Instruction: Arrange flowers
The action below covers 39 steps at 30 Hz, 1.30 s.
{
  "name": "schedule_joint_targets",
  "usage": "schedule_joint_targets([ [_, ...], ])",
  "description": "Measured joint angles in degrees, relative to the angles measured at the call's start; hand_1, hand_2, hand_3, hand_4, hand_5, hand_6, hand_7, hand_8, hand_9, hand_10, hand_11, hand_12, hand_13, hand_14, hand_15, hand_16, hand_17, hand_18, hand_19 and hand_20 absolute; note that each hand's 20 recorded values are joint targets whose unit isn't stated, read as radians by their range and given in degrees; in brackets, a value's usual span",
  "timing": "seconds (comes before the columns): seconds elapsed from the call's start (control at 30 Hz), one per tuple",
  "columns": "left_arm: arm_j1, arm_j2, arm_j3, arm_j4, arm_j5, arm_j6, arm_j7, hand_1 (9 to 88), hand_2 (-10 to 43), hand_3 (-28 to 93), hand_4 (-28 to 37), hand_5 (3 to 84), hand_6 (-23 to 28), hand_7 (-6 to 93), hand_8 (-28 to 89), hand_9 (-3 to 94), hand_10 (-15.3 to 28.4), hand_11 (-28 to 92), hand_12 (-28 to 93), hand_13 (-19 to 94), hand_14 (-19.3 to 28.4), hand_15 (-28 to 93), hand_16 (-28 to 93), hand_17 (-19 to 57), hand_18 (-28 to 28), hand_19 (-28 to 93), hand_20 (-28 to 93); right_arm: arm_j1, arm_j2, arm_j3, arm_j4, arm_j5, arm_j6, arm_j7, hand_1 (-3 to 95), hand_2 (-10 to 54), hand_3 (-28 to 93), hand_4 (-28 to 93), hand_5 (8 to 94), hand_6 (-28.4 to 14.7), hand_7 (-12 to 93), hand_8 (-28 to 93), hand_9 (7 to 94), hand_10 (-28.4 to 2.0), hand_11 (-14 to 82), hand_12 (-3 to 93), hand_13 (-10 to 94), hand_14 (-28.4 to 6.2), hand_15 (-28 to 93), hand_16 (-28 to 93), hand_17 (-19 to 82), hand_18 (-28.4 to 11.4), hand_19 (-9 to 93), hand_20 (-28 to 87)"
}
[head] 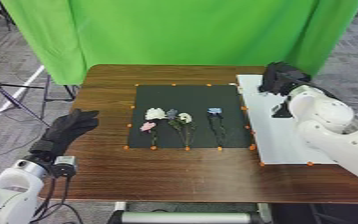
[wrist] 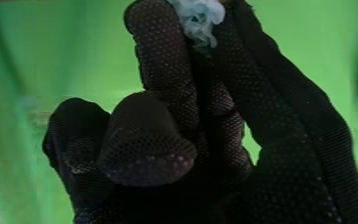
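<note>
The brown table (head: 180, 175) starts close by. At its left side, the left hand (head: 67, 129) hangs near the edge, with its fingers loose and out, and it holds nothing. Next comes a black mat (head: 202, 95) with little orange bits around its edge. Five flowers lie on it, with their stems pointing to the near side. The pink flower (head: 148, 126) is the nearest bloom and sits at the left. A bit farther, side by side, are the white flower (head: 185, 118) and the blue flower (head: 214, 110), with a gap between them. The gray-blue flower (head: 172, 114) and the big white flower (head: 155, 114) are there too, just beside the pink one. A white board (head: 286, 145) lies right of the mat. Over its far end is the right hand (head: 286, 76). In the right wrist view, it pinches a pale blue flower (wrist: 198, 17) between its fingers. Behind it all hangs a green cloth (head: 193, 35).
</note>
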Motion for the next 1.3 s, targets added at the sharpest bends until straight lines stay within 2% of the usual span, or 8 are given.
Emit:
schedule_joint_targets([
  [0.17,-0.1,0.03,0.21,0.05,0.20,-0.44,-0.07,20.9,15.9,55,-28.3,42.7,4.6,11.0,-6,39.6,15.5,19,9,29,17.7,16,-3,0.5,10.8,14,10,-3.8,-0.2,-0.7,-1.4,-11.2,4.3,-0.3,54.9,-5.9,57,-15,77.8,1.5,20,9,85.0,-11.5,18.0,26.6,87,-2.4,69,32,60,-16.1,93,67],
  [0.6,-0.1,0.08,0.15,0.05,0.34,-0.76,-0.26,21.2,16.1,55,-28.3,42.8,4.7,11.1,-6,39.8,15.7,19,9,29,17.9,16,-3,0.5,10.9,14,10,-14.1,-1.6,1.3,-2.9,-12.6,6.3,0.0,54.5,-6.0,58,-15,77.8,1.6,20,9,84.7,-11.6,18.3,25.9,87,-2.4,69,32,60,-16.1,93,67],
  [1.3,-0.8,0.26,0.54,0.31,0.48,-1.36,-0.35,21.6,16.1,54,-28.3,42.6,5.1,10.7,-6,39.7,15.7,18,9,29,18.0,16,-3,0.2,11.0,14,10,-9.8,-4.8,-4.5,-3.3,-10.8,6.2,-0.1,51.0,-6.7,58,-12,76.7,1.4,21,9,82.5,-12.3,18.7,23.2,87,-2.7,69,32,60,-16.4,93,66],
])
